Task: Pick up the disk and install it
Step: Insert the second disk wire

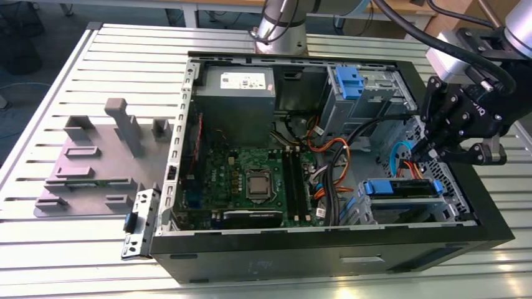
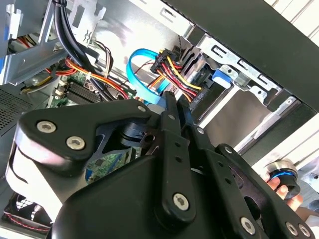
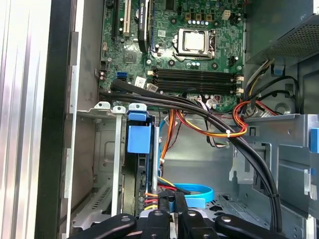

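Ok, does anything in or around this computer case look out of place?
A loose grey metal bracket with a blue clip lies tilted against the outer wall of the computer case, at the exterior view's left. Inside, the disk looks seated in its bay, beside the gripper.

Pale slatted aluminium worktable [image 1: 50,112] under even, bright light, grey moulded plastic fixture block [image 1: 99,162] lying on it well away from the gripper, dark bluish floor [image 1: 33,37] beyond the table's far edge, possibly light wooden desk legs [image 1: 187,12] behind.
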Robot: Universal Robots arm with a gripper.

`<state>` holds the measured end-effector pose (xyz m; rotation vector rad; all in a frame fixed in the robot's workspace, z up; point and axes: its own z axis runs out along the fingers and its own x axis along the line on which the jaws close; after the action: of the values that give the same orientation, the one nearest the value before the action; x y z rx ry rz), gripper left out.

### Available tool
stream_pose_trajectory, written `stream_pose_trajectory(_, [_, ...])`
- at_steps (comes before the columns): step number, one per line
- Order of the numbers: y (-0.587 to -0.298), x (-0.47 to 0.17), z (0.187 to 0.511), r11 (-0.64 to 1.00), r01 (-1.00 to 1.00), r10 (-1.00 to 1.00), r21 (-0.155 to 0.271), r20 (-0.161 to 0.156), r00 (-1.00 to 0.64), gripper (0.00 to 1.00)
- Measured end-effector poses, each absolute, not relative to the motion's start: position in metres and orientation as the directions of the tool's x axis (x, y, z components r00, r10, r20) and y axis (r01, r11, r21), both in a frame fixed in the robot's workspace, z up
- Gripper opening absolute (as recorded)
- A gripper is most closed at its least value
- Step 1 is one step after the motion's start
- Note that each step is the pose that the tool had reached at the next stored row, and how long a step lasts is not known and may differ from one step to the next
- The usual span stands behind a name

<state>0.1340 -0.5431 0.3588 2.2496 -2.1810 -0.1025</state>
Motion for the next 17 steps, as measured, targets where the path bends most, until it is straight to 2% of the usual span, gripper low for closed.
stream_pose_trajectory(17, [-0.568, 0.127, 0.353, -0.032, -0.998, -0.998, 0.05, -0.048, 0.03, 0.16])
